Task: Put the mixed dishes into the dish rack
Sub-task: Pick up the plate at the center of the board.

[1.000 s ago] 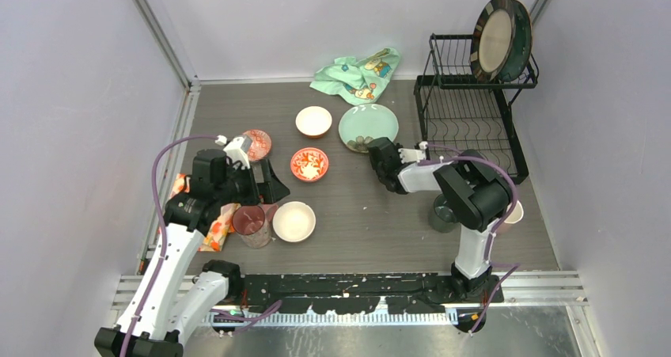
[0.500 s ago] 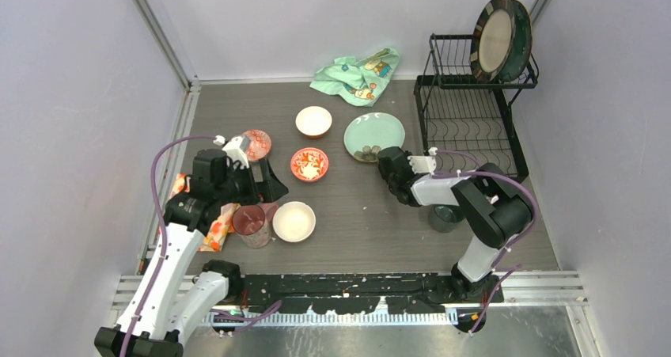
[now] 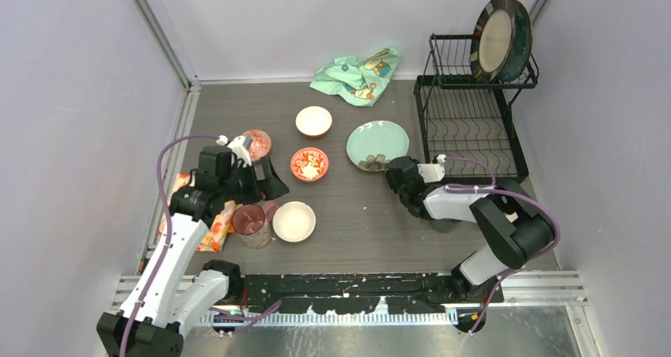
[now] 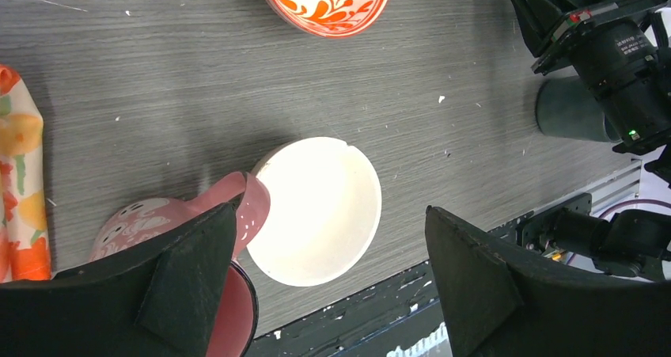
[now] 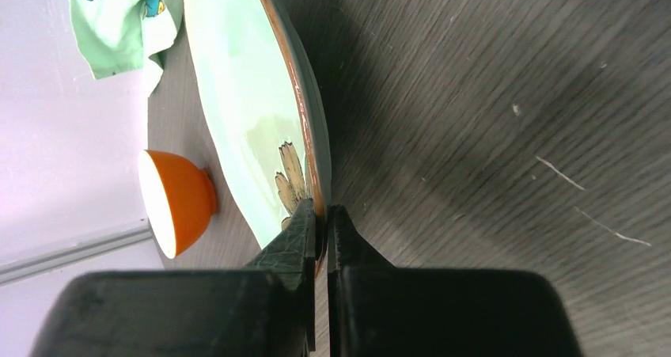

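Right wrist view gives me the clearest read: the right gripper (image 5: 320, 214) is pinching the rim of the pale green plate (image 5: 245, 112), pressed tight on either side of the edge. From the top camera, that plate lies over the table (image 3: 364, 222) just left of the dish rack (image 3: 475, 127), beside its lower basket and not in it. I cannot tell whether the plate is lifted.

The rack's upper shelf carries the dark-rimmed beige plate (image 3: 494, 39) upright, with the dark blue-green plate (image 3: 523, 26) right behind it.

On my left side, the left gripper (image 4: 331, 214) hangs spread wide over the white bowl (image 4: 316, 238), with the pink cup (image 4: 237, 206) right against that bowl. The red patterned bowl (image 4: 324, 1) lies just beyond, and the dark green cup (image 4: 566, 108) stands well apart.
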{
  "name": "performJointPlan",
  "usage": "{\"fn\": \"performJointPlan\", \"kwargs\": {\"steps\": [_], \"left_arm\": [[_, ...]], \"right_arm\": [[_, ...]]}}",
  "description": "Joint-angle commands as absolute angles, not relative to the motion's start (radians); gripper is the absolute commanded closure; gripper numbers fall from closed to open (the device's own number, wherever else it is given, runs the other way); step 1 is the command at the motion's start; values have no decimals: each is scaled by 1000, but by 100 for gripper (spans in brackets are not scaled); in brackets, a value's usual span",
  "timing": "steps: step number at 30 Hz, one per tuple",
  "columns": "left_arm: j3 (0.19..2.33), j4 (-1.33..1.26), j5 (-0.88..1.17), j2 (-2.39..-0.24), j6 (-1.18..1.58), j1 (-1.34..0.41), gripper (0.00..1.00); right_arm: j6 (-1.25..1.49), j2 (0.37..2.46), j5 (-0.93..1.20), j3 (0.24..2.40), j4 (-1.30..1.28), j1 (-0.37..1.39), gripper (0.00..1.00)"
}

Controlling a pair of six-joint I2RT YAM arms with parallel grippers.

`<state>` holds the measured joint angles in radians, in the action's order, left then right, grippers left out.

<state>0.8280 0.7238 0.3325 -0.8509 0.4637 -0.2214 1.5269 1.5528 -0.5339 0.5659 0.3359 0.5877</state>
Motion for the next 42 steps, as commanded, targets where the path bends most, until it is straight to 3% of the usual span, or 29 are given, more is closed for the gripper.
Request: {"fn": "performJointPlan", "kwargs": {"steps": [1, 11, 22, 42], "left_arm": [[872, 721, 327, -844, 463, -225, 10], [994, 725, 313, -940, 482, -226, 11], [1088, 571, 427, -1096, 633, -225, 13], [1077, 381, 442, -1252, 795, -278, 19]], "right_arm": [[1541, 1442, -555, 556, 548, 594, 99], [1498, 1235, -520, 515, 470, 594, 99], [1458, 1070, -282, 523, 406, 604, 99], [1475, 1050, -143, 570, 487, 738, 99]]}}
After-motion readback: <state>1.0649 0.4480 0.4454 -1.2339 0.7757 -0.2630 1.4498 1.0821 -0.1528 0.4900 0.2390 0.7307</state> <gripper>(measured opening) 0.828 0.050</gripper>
